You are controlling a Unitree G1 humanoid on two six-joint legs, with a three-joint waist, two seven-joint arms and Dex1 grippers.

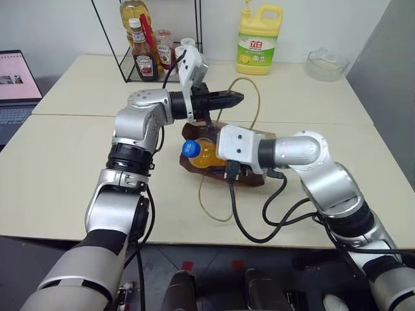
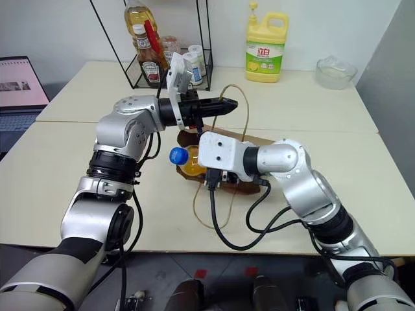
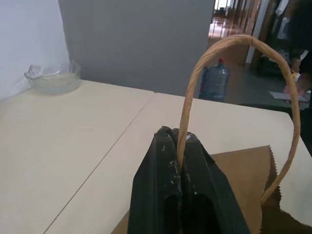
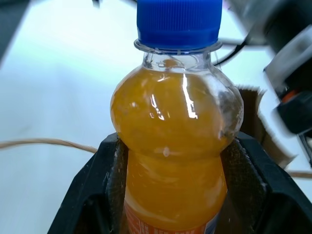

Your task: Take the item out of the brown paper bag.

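Observation:
The item, a small orange bottle [image 1: 204, 155] with a blue cap [image 1: 190, 148], lies sideways in the air just above the brown paper bag [image 1: 254, 179]. My right gripper [image 4: 176, 146] is shut on the bottle's body, one finger pad [image 4: 114, 165] on each side, with the cap sticking out past the fingertips. The bag stands open on the table under my right hand. My left gripper [image 1: 233, 98] points level above the bag's mouth and is shut on one tan cord handle [image 3: 234, 41], holding that loop up.
A yellow detergent jug [image 1: 258, 40] and a glass bowl [image 1: 327, 63] stand at the table's far side. A wire rack [image 1: 146, 52] with sauce bottles stands behind my left arm, a laptop [image 1: 18, 81] at the far left. The bag's other cord loop [image 1: 214, 207] and black cables [image 1: 259, 230] lie near the front edge.

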